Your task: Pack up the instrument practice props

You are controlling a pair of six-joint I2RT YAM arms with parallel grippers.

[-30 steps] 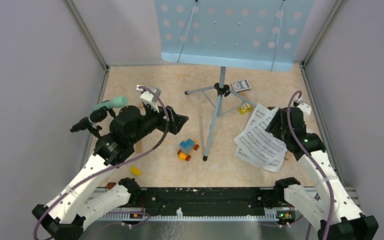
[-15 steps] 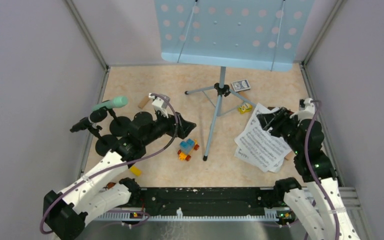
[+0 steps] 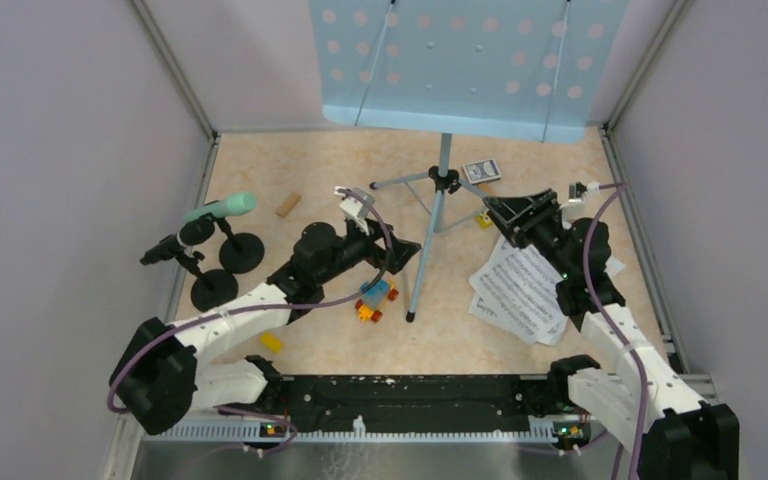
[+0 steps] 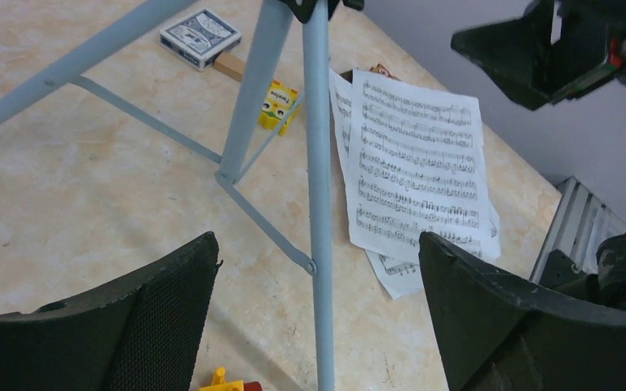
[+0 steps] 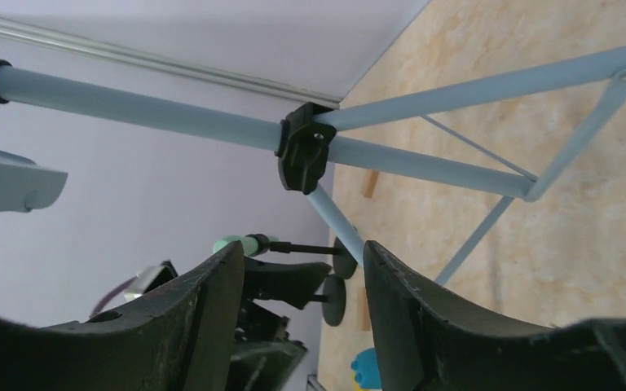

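Right gripper [image 3: 498,212] (seemingly empty) neared the tripod [image 3: 430,235].

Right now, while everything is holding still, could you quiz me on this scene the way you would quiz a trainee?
1. Multiple choice: what lies on the table to the right of the music stand's tripod?
A) sheet-music pages
B) a drum
C) a tambourine
2. True or false: the left end effector stands open with nothing in it.
3. Short answer: what colours are the two microphones near the left wall?

Key:
1. A.
2. True.
3. One mint-green microphone and one black microphone.
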